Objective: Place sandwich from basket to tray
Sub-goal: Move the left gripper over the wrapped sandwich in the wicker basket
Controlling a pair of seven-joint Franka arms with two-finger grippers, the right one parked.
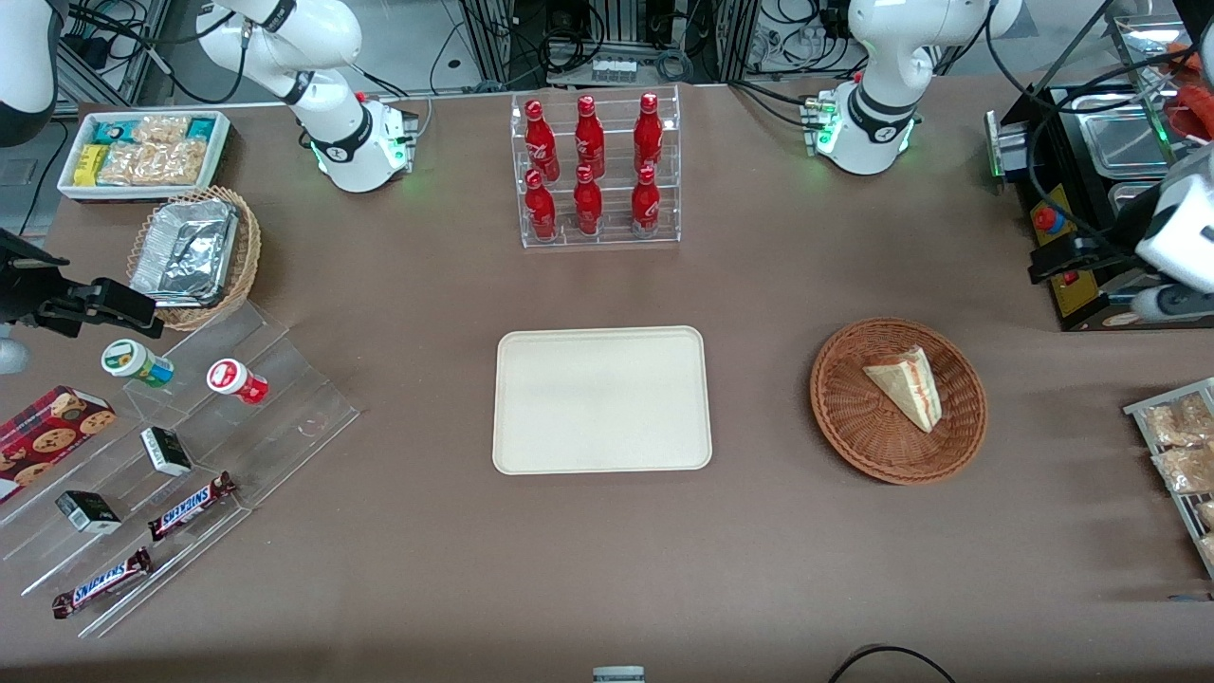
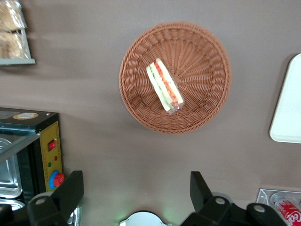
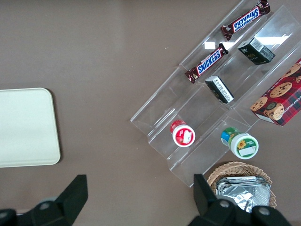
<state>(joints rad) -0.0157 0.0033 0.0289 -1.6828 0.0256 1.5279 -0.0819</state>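
On the brown desk (image 1: 759, 569), the sandwich (image 1: 906, 384) lies inside the round reddish-brown basket (image 1: 854, 417), toward the working arm's end of the desk. Its pale bread face shows in the front view, while the left wrist view shows its cut edge with red, orange and green filling layers. The sandwich rests on the basket floor, off-centre, with its narrow tip pointing toward the basket rim. The cream-beige tray (image 1: 601, 399) sits flat at the desk centre, well apart from the basket and carrying nothing. The end effector (image 2: 136, 193) hangs above the desk, raised well clear of the basket and offset from it toward the arm bases; its two dark fingers (image 2: 70, 190) stand wide apart and grip nothing. Farther from the front camera than the tray, a clear rack (image 1: 599, 171) holds six red bottles in two rows. Toward the parked arm's end, a clear stepped display (image 1: 190, 474) carries two Snickers bars (image 1: 190, 506), small dark boxes and two small cups, with a cookie box (image 1: 47, 436) beside it. A lighter wicker basket with a foil container (image 1: 188, 251) and a white bin of snack packets (image 1: 142, 152) stand farther from the camera than that display.
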